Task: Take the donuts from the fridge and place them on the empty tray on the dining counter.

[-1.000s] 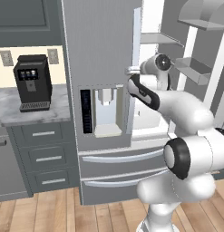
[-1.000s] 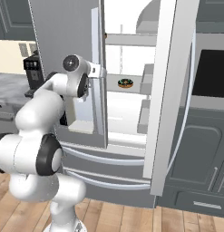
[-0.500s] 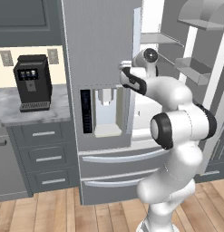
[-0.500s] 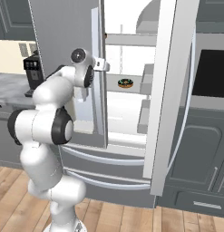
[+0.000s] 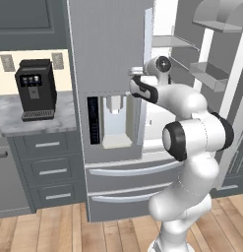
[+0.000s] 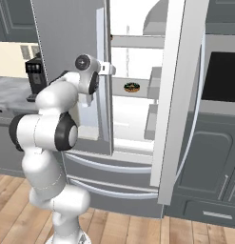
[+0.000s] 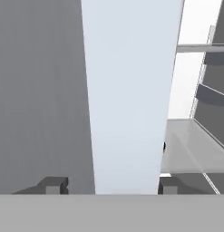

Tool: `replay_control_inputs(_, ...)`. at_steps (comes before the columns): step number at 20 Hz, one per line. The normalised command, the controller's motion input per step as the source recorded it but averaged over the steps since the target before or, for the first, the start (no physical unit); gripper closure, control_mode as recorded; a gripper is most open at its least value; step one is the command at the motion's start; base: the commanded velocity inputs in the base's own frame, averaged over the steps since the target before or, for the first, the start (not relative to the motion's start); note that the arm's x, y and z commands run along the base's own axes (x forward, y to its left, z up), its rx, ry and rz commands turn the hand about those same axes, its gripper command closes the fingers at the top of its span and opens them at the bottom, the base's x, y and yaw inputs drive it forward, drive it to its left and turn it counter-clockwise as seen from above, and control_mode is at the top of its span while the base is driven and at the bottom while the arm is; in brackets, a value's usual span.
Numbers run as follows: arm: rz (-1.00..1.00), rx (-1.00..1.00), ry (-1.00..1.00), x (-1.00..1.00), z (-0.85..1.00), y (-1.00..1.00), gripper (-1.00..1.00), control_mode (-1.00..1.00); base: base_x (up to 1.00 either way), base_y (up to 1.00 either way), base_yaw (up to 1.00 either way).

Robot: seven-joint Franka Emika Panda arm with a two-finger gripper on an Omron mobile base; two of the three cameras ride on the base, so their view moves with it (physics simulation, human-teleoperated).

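Observation:
The grey-steel fridge point(image 5: 108, 44) has its left door shut and its right door point(image 6: 178, 95) swung wide, baring the white interior. One chocolate-iced donut point(image 6: 132, 87) lies on a middle shelf; in the hand view just a sliver of the donut point(image 7: 163, 146) peeks past the door handle. The second donut is mostly hidden. My gripper point(image 6: 109, 70) point(image 5: 136, 73) is at the inner edge of the left door, short of the shelf. It is open point(image 7: 106, 185), with one fingertip on either side of the pale door handle and nothing held. The tray and dining counter are out of view.
A black coffee machine point(image 5: 37, 88) stands on the short marble worktop point(image 5: 10, 115) over grey drawers, left of the fridge. The fridge's bottom drawers point(image 5: 128, 172) lie below my arm. The open door's bins point(image 5: 209, 71) jut out on the right, with a dark oven point(image 6: 223, 76) beyond.
My arm has swung its elbow round and upright, and the hand has edged left and up to the left door's inner edge. The donut and the doors have not moved.

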Motion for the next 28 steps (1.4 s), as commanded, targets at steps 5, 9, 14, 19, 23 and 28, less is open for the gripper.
replay_control_inputs(5, 0.00, -0.04, 0.08, -0.45, 0.05, 0.22, 1.00, -1.00, 0.00, 0.00, 0.00)
replay_control_inputs(9, 0.00, -0.06, 0.02, -1.00, 0.06, 0.72, 1.00, -1.00, 0.00, 0.00, 0.00)
replay_control_inputs(14, 0.00, 0.00, -0.02, -1.00, 0.00, 0.78, 1.00, -1.00, 0.00, 0.00, 0.00)
replay_control_inputs(19, -0.02, 0.01, -0.03, -1.00, -0.02, 0.92, 1.00, -1.00, 0.00, 0.00, 0.00)
replay_control_inputs(23, -0.03, 0.11, -0.10, -1.00, -0.05, 0.92, 1.00, -1.00, 0.00, 0.00, 0.00)
replay_control_inputs(28, -0.06, 0.14, -0.04, -1.00, -0.03, 0.98, 1.00, -1.00, 0.00, 0.00, 0.00)
